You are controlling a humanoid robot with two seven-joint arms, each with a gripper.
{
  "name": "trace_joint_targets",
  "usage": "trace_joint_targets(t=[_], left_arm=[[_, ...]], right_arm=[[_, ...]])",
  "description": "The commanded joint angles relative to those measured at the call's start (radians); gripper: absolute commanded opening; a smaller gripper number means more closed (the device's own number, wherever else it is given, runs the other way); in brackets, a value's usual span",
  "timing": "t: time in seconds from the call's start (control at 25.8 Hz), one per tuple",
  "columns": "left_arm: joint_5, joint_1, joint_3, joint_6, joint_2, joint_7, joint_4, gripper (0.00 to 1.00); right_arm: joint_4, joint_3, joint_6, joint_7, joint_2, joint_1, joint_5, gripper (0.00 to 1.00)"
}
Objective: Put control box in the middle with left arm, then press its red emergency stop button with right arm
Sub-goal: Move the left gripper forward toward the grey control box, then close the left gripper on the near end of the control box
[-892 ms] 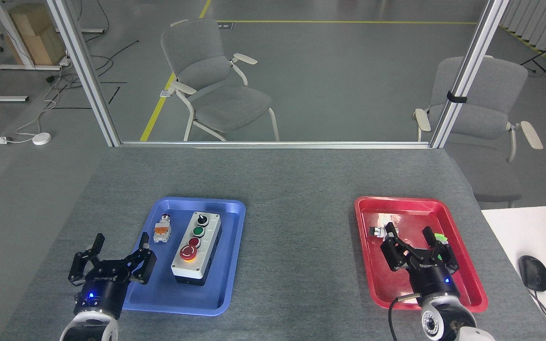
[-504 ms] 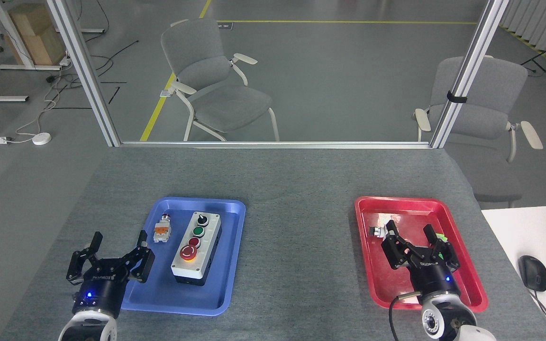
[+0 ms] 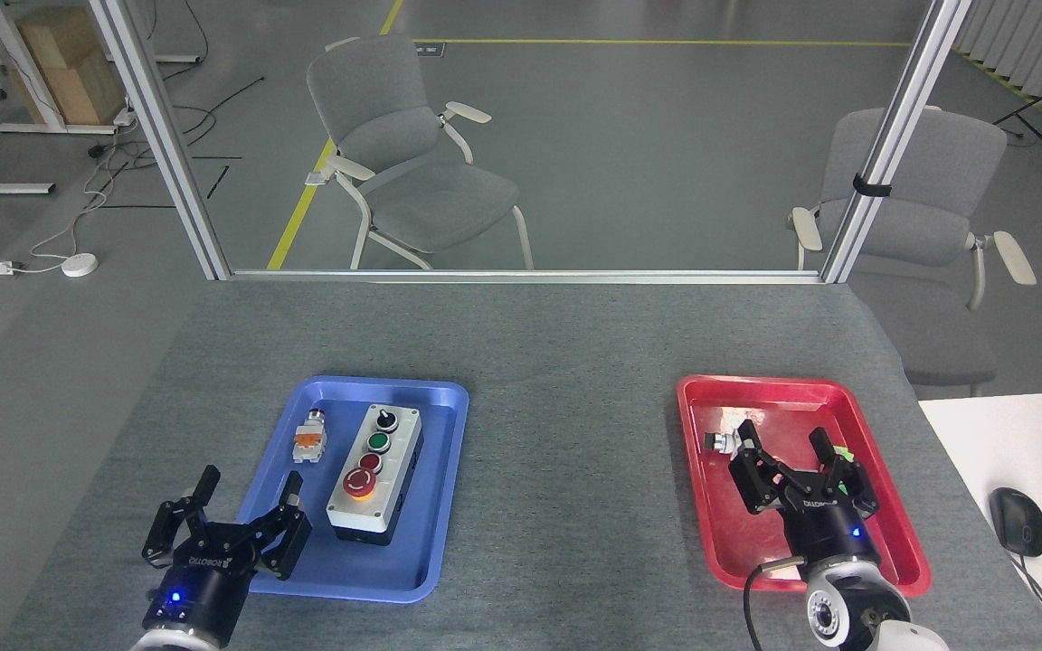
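Hovering at the near-left corner of the blue tray (image 3: 358, 579), the left gripper (image 3: 248, 509) is spread empty. The control box (image 3: 376, 470) lies inside that tray; a sloppy reach could knock the loose push-button (image 3: 309, 437). The right gripper (image 3: 788, 461) waits spread over the red tray (image 3: 711, 515).

"ROBOTIQ" on left gripper (image 3: 248, 506) body; same brand, partly legible, on right gripper (image 3: 797, 458).
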Motion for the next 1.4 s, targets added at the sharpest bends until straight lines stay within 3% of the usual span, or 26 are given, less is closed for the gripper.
trace_joint_targets(t=[0.0, 0.23, 0.47, 0.62, 0.97, 1.36], left_arm=[[-0.007, 0.084, -0.006, -0.072, -0.004, 0.001, -0.071, 0.99], [-0.052, 0.074, -0.135, -0.011, -0.031, -0.015, -0.017, 0.99], [-0.058, -0.084, -0.207, 0.107, -0.064, -0.09, 0.182, 0.99], [-0.058, -0.144, -0.215, 0.137, -0.076, -0.096, 0.286, 0.99], [-0.056, -0.164, -0.215, 0.141, -0.077, -0.099, 0.322, 0.99], [-0.058, -0.27, -0.233, 0.161, -0.114, -0.099, 0.49, 0.99]], right_arm=[[0.0, 0.0, 0.0, 0.0, -0.001, 0.0, 0.0, 1.0], [0.0, 0.002, 0.0, 0.0, -0.006, 0.0, 0.0, 1.0], [0.0, 0.002, 0.001, 0.0, -0.007, 0.0, 0.0, 1.0], [0.0, 0.002, 0.001, 0.0, -0.006, 0.0, 0.0, 1.0], [0.0, 0.0, 0.0, 0.0, -0.006, 0.0, 0.0, 1.0], [0.001, 0.0, 0.0, 0.0, -0.003, 0.0, 0.0, 1.0]])
